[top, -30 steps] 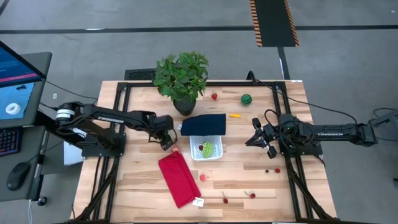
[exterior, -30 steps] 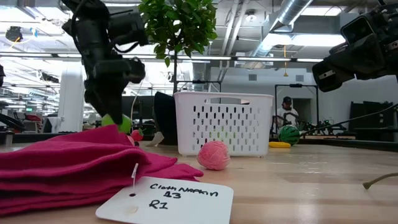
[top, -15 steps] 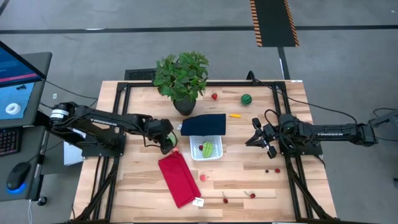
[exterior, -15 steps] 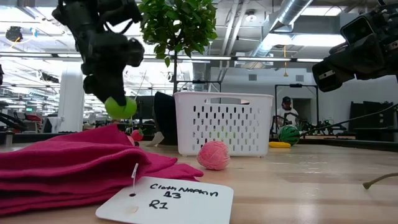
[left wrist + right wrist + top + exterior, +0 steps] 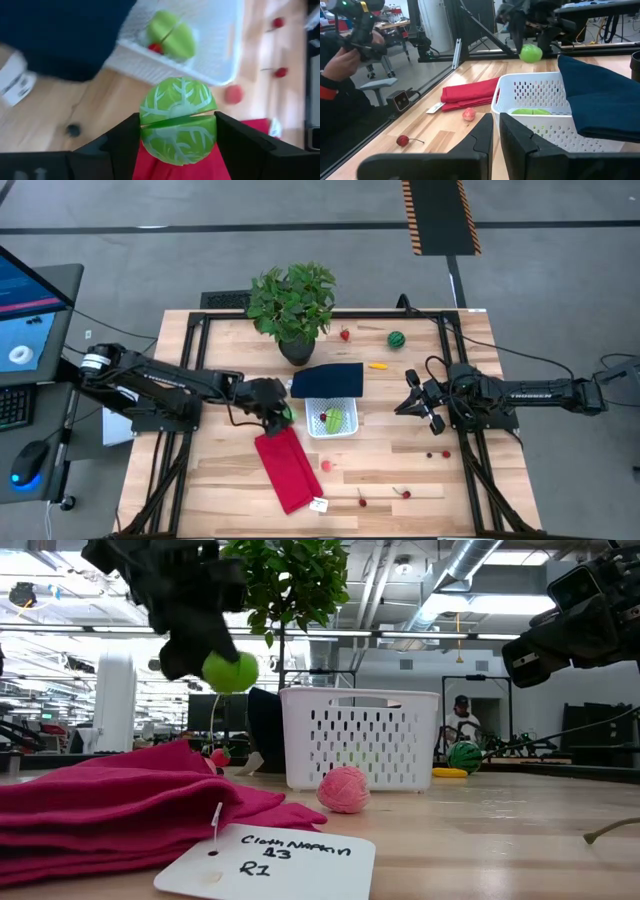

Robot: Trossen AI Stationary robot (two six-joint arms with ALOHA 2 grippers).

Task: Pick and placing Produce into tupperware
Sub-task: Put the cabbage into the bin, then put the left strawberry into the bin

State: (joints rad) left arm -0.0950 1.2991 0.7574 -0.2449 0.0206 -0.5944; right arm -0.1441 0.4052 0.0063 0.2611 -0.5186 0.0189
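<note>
Wooden slats form the table (image 5: 400, 470), with a potted plant (image 5: 292, 305) at its far edge and a workshop seen beyond in the low view. Near the middle, a white perforated container (image 5: 333, 421) is seen, with a navy cloth (image 5: 327, 380) touching its far side. A light-green toy vegetable (image 5: 334, 420) and a small red piece are held inside the container. A green cabbage-like ball with pale veins (image 5: 178, 127) is clamped between the fingers of the left gripper (image 5: 281, 412), which is raised off the table just beside the container's left wall, above the far end of a red cloth (image 5: 289, 468). In the low view the ball (image 5: 231, 672) is seen hanging above the cloth, beside the container (image 5: 362, 737). The right gripper (image 5: 411, 406) is held to the right of the container, its fingers nearly closed and holding nothing. A striped green melon (image 5: 397, 339), an orange carrot (image 5: 377, 365), a strawberry (image 5: 345, 334) and cherries (image 5: 405, 493) are scattered on the table.
</note>
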